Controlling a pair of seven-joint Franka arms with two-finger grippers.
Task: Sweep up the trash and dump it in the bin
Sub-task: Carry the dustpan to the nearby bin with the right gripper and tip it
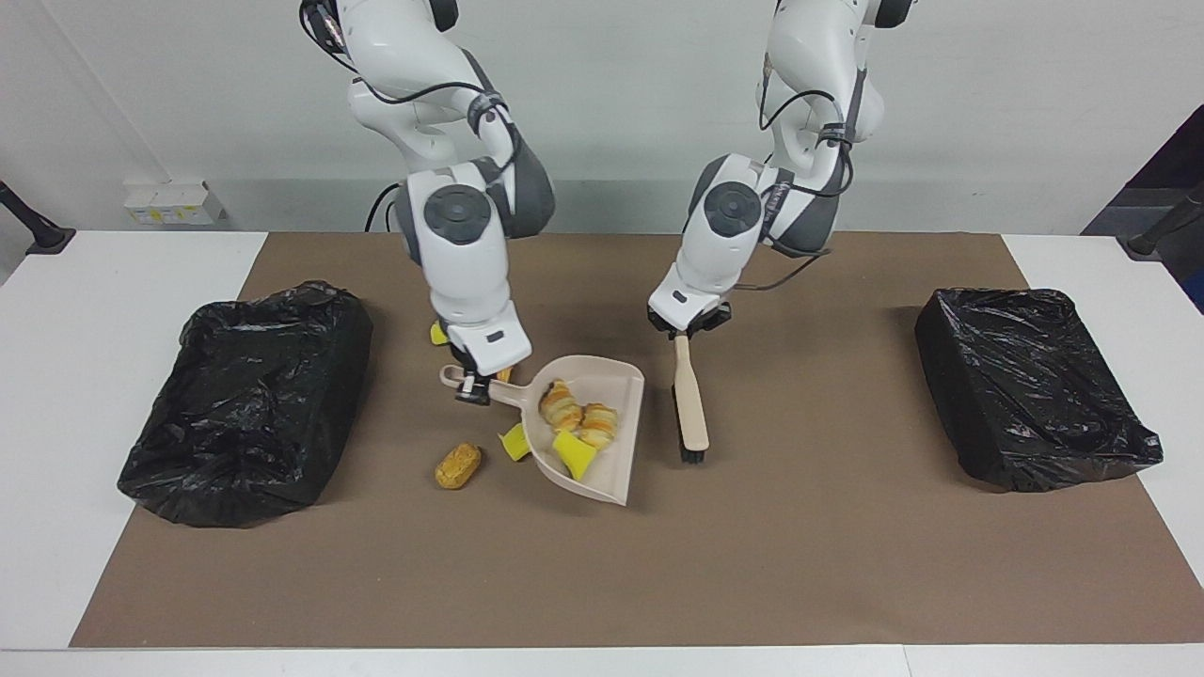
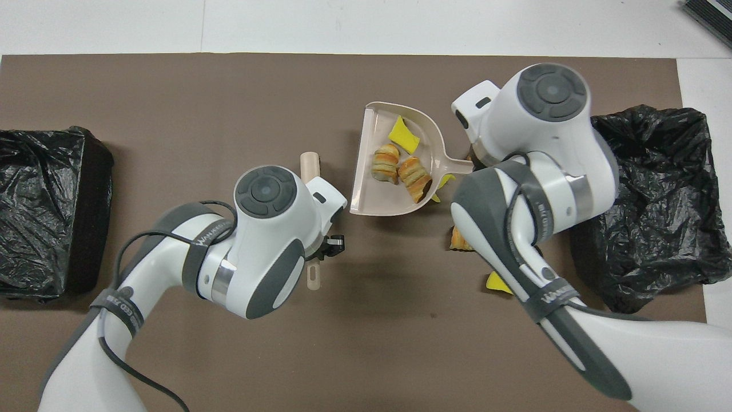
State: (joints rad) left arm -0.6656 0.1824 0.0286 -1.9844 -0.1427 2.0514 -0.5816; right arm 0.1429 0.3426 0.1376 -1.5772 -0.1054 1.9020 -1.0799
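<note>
The beige dustpan (image 1: 602, 461) (image 2: 372, 194) is held up over the mat with two tan-orange pastry pieces (image 1: 562, 404) (image 2: 386, 163) and a yellow sponge chunk (image 1: 574, 454) (image 2: 403, 135) in it. My right gripper (image 1: 473, 387) is shut on the dustpan's handle (image 1: 513, 393). More trash lies on the mat around the handle: a tan pastry lump (image 1: 458, 465), a yellow chunk (image 1: 514, 442) (image 2: 444, 182), another pastry piece (image 2: 457, 240) and a yellow chunk (image 1: 438, 332) (image 2: 497, 283) nearer the robots. My left gripper (image 1: 689, 324) is shut on the end of the wooden brush (image 1: 691, 404) (image 2: 309, 163), bristles above the mat beside the pan's open mouth.
Two bins lined with black bags stand on the brown mat (image 1: 800, 564): one (image 1: 249, 404) (image 2: 657, 200) at the right arm's end, one (image 1: 1030, 385) (image 2: 46, 212) at the left arm's end. White table surrounds the mat.
</note>
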